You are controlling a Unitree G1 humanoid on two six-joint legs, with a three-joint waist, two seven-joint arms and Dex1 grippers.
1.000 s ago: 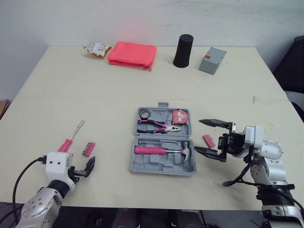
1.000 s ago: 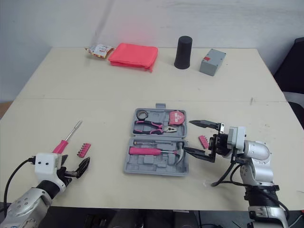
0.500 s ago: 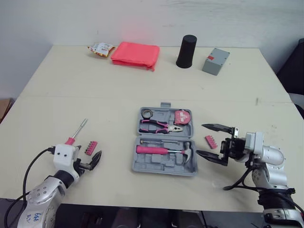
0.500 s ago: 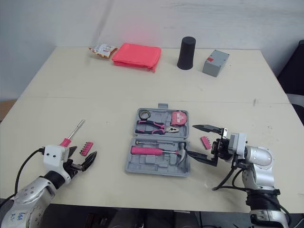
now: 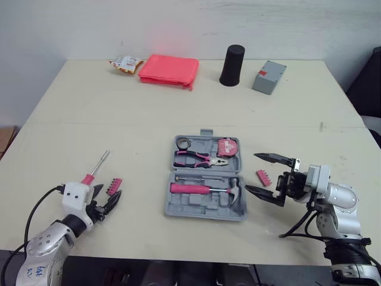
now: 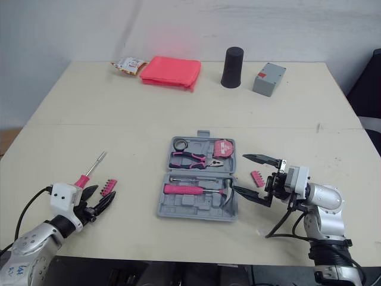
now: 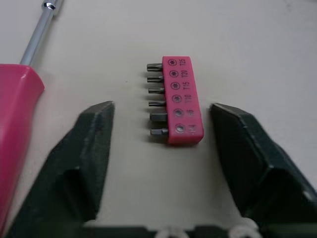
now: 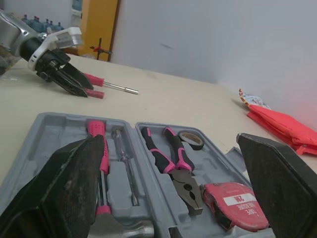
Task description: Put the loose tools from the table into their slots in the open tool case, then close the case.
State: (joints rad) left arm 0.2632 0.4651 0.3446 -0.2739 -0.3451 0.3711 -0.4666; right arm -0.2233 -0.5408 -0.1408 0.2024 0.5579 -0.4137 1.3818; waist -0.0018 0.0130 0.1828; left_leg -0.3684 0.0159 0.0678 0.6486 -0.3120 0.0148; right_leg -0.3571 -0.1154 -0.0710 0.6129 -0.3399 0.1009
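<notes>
Pink plastic bit holder point(image 7: 183, 101) lies flat on the desk point(image 7: 247, 49), bracketed by the closing left end effector point(image 7: 163, 105). Light, rigid, thin: I'd pinch its long edges. Right end effector point(image 5: 252, 173) gapes beside the tool case point(image 5: 172, 208).

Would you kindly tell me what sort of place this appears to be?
Probably an indoor lab or test room: a plain cream table against a bare white wall, a yellow cabinet beyond, and a staged tool case.
</notes>
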